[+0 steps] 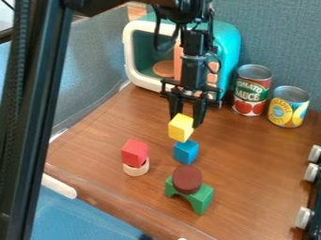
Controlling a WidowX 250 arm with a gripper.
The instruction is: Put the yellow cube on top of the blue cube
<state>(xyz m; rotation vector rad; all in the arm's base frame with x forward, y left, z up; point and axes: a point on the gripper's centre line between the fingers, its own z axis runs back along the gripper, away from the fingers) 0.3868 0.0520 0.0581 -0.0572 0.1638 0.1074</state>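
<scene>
The gripper [186, 121] has the yellow cube [180, 128] pinched, slightly tilted, over the blue cube [186, 152]; whether they touch I cannot tell; released at that slant or off-centre, it could slide off.

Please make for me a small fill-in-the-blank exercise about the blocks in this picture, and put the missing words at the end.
1. The cube held by the gripper is coloured ____.
2. Below the held cube, the lower cube is coloured ____.
3. The cube that sits on the pale round piece is coloured ____.
4. The arch-shaped block under the brown round block is coloured ____.

Missing words: yellow; blue; red; green
</scene>
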